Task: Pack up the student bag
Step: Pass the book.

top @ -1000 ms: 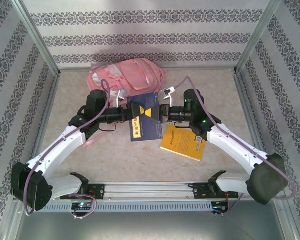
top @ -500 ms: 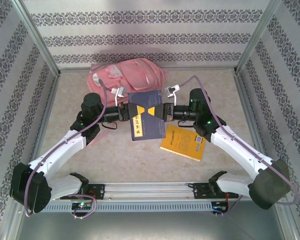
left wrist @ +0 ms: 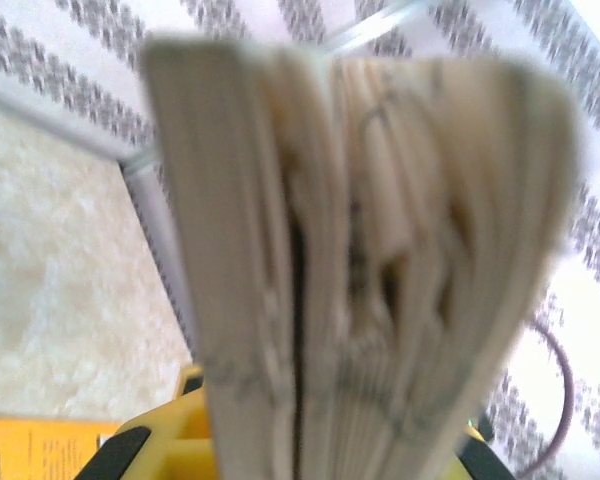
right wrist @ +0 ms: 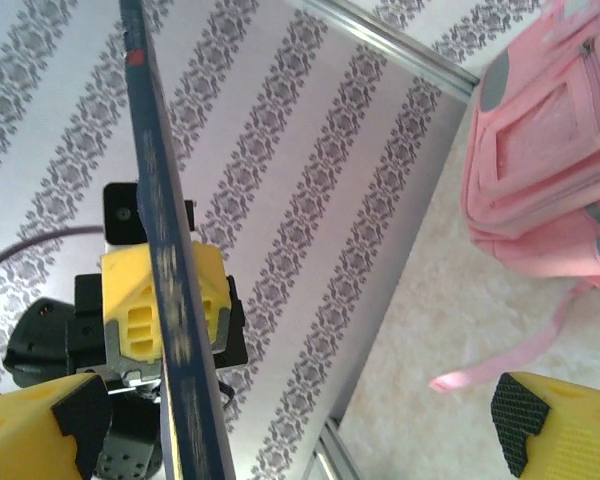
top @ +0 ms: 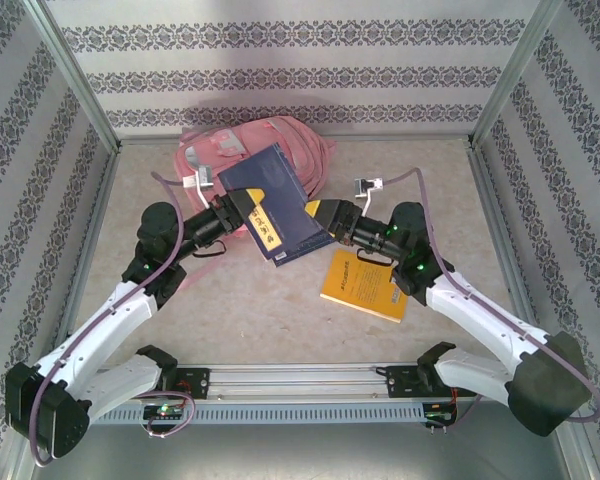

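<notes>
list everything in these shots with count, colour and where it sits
pink fabric backpack: 1, pink with pale grey trim, far side of the table, partly behind the raised book
dark blue book with a yellow mark: 1, dark blue, held tilted above the table in front of the backpack
yellow paperback book: 1, yellow-orange, flat on the table by the right arm
beige table: 1, mottled beige, under everything
patterned walls: 3, white with grey floral stripes, back and both sides
left end effector: 1, yellow and black, shut on the blue book's left edge
right end effector: 1, yellow and black, open at the book's right edge
</notes>
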`<state>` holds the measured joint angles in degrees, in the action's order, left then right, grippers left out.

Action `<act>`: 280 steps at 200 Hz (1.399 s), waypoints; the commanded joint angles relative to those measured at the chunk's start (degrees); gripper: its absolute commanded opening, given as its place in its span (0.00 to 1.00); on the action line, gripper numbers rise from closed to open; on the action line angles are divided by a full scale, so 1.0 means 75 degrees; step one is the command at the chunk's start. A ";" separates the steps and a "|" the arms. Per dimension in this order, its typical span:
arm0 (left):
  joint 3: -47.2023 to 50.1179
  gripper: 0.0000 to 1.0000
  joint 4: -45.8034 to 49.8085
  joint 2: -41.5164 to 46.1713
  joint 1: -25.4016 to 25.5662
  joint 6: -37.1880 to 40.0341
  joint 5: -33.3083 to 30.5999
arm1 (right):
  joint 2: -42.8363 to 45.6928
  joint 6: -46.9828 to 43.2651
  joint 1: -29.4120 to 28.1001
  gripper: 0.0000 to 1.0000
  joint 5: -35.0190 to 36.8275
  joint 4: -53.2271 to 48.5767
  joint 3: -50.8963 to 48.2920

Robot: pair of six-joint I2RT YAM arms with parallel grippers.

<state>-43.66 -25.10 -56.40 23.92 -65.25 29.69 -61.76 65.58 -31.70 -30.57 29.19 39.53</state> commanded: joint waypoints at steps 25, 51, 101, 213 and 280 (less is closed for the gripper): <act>0.0294 0.00 -0.1261 -0.0248 0.0181 -0.0804 -0.1456 | 0.0053 0.0517 -0.0578 0.98 0.1706 0.1755 -0.0323; 0.0467 0.00 -0.1461 -0.0295 0.0336 -0.0881 -0.2069 | -0.0340 0.0509 -0.0929 0.96 0.1946 0.1968 -0.0096; 0.0490 0.00 -0.1635 -0.0499 0.0449 -0.0966 -0.2195 | -0.1129 0.0991 -0.1176 0.85 0.2161 0.2490 0.0143; 0.0427 0.00 -0.1139 -0.0653 0.0643 -0.0805 -0.2515 | -0.1851 0.1272 -0.1339 0.14 0.2303 0.2752 0.0602; -0.2644 0.57 0.4116 -0.2048 0.0599 0.2208 -0.2438 | 0.0362 -0.0033 0.0163 0.00 0.3377 -0.1301 -0.0041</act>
<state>-53.04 -12.32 -66.70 28.18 -61.65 12.12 -66.57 72.93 -35.27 -11.38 34.72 38.85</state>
